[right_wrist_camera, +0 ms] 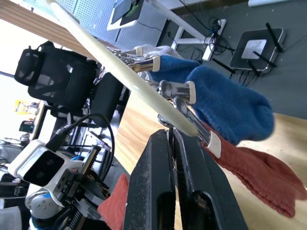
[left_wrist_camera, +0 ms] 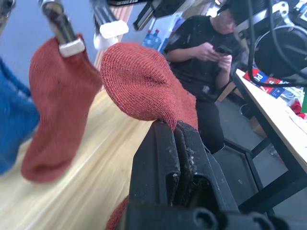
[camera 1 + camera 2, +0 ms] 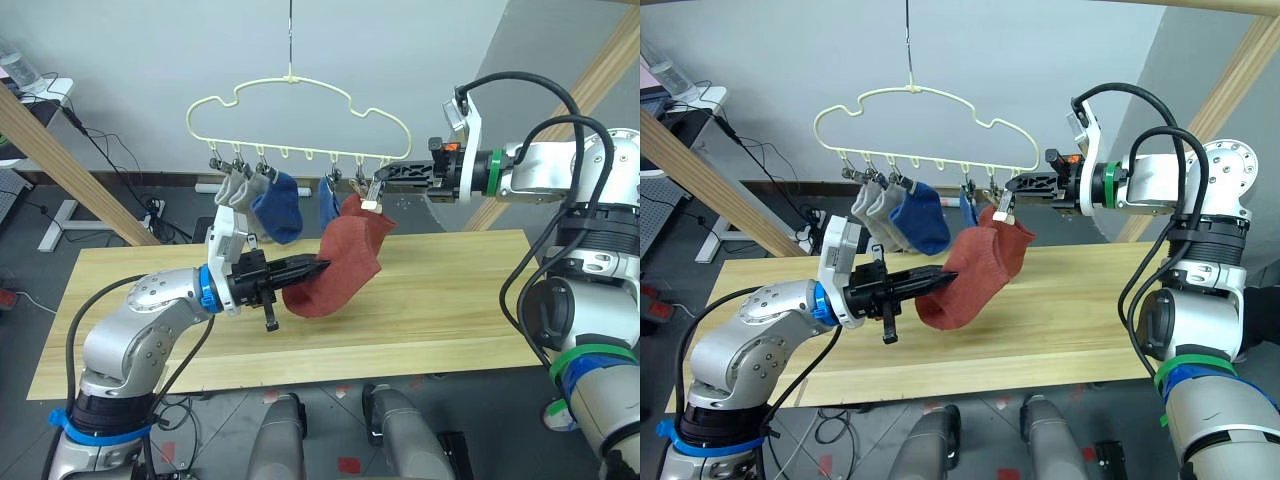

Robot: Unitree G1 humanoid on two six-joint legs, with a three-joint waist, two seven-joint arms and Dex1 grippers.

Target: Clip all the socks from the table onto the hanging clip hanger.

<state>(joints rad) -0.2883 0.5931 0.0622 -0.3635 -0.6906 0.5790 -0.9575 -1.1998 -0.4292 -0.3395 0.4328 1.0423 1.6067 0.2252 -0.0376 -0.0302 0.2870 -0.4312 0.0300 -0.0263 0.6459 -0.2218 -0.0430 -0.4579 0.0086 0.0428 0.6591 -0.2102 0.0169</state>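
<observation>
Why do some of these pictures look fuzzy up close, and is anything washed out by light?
In the left wrist view the black fingers sit close to the lens and look soft, and the blue sock at the edge is smeared. In the right wrist view the bright window area behind the hanger is washed out. The left eye view is evenly lit, and the red sock looks crisp.

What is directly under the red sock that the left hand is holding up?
Under the red sock held by the left hand lies bare table. The strip right behind the sock's lower edge is bare too.
</observation>
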